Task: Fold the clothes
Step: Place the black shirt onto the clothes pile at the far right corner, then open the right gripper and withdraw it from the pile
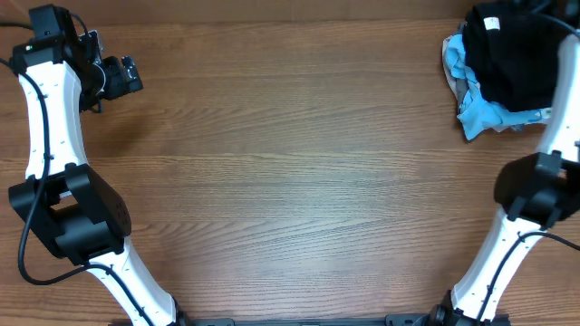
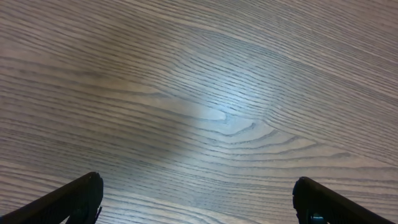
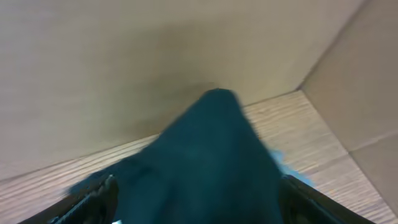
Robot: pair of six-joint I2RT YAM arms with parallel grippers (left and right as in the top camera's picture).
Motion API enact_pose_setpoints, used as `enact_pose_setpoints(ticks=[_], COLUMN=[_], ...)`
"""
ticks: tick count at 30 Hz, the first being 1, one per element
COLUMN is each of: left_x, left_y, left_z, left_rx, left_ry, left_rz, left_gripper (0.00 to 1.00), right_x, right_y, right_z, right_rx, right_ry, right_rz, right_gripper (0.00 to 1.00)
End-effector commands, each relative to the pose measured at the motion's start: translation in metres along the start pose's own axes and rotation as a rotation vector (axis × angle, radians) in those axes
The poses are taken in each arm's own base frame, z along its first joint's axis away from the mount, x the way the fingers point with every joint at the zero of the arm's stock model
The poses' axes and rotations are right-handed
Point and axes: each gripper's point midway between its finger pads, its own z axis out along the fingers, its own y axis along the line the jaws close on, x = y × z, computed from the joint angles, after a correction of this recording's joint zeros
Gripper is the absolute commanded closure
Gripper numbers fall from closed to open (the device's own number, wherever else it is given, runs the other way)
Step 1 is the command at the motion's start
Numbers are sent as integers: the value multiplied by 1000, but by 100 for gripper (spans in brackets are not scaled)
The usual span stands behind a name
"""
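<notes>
Black shirt (image 1: 512,54): bunched in the upper right of the overhead frame, heaped on a light blue garment (image 1: 480,113); not yet laid flat
Right claw (image 3: 202,199): fingers spread wide; black cloth mounded between them; nothing pinched
Left claw (image 2: 198,193): spread over bare table (image 1: 290,163), upper left; well apart from the pile
Risk: a deep pinch may catch blue cloth too, dragging both; grabbing the heap's crown likely lifts a wad, not an edge

The black clothes (image 1: 512,59) lie heaped, white label (image 1: 492,24) up, at the far right corner of the table (image 1: 290,181).
</notes>
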Motion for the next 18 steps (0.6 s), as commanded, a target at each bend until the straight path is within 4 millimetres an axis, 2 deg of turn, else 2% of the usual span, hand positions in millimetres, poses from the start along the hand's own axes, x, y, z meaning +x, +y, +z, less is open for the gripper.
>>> enact_pose_setpoints(ticks=[1,5,8,11,14,18], left_x=[0,2,4,7,8,8], left_y=[-4,-4,-3,-4,-4,-3], left_z=[7,12,18,23,26,27], left_rx=[14,13,13,19,18,17], left_ry=[10,19,34,50,58,59], left_rz=[-13,-21,-34,-36,-36,-36], left_gripper=[0,0,0,0,0,0], right_x=[2,31,65,109,152,189], right_y=[-10,-15,-15,-11,-7,-5], right_z=[0,24,47,70,86,93], right_rx=[-33,-53,-53,-70,-91,-97], right_ry=[-9,37,93,155,214,274], right_rz=[25,30,34,39,46,52], right_gripper=[15,15,15,14,13,13])
